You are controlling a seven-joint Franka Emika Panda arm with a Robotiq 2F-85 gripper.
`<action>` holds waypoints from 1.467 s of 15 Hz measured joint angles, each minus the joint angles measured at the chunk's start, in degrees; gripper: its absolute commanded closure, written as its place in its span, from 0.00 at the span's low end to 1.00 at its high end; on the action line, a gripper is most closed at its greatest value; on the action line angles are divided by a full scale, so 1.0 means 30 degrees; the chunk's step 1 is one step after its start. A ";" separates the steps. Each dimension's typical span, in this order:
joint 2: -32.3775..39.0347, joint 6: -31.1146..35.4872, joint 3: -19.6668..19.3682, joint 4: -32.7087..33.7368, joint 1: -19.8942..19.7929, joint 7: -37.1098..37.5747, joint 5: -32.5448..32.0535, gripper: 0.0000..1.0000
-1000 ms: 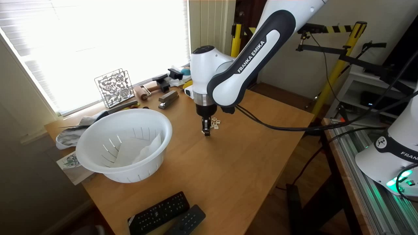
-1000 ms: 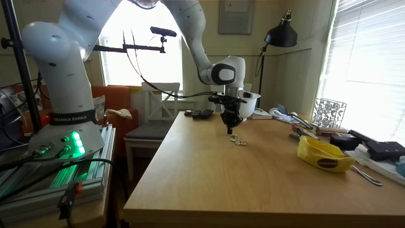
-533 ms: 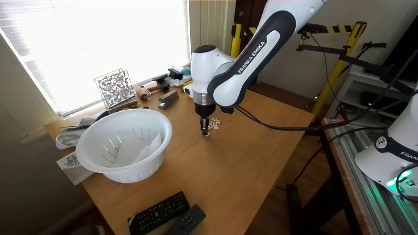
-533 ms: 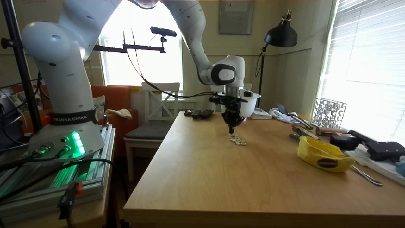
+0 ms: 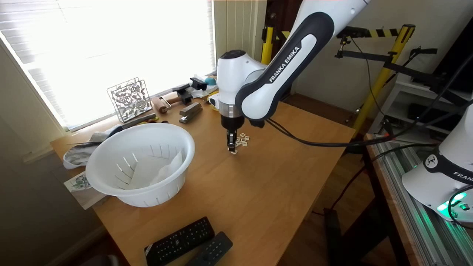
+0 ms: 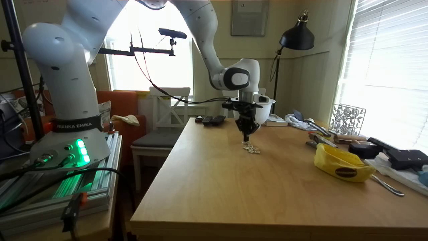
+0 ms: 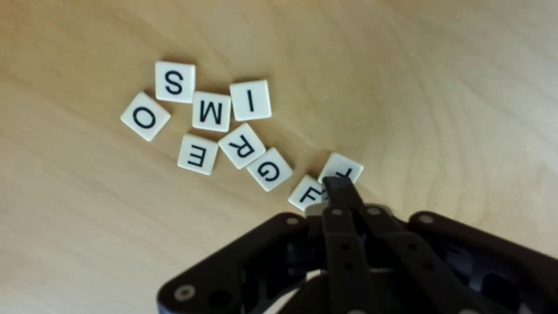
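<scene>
Wrist view: tiles [image 7: 242, 146] readable near gripper [image 7: 347, 196]; both exterior views: illegible.

A white robot arm [image 5: 290, 62] with black trim slants from the upper right of an exterior view to the centre, where its upright wrist [image 5: 230, 83] carries a black gripper [image 5: 231, 149] pointing straight down. In the wrist view the gripper extends from the bottom edge, fingers [image 7: 344, 194] pressed together, tips right of and slightly below centre.
</scene>
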 measured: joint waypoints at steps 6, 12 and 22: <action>0.0007 0.0248 -0.0163 -0.0036 -0.0132 0.0080 0.0000 1.00; 0.0121 0.0302 -0.0162 -0.0058 -0.0290 0.0144 0.0001 1.00; -0.0354 0.1385 -0.0369 -0.1194 -0.0503 0.1593 0.0018 1.00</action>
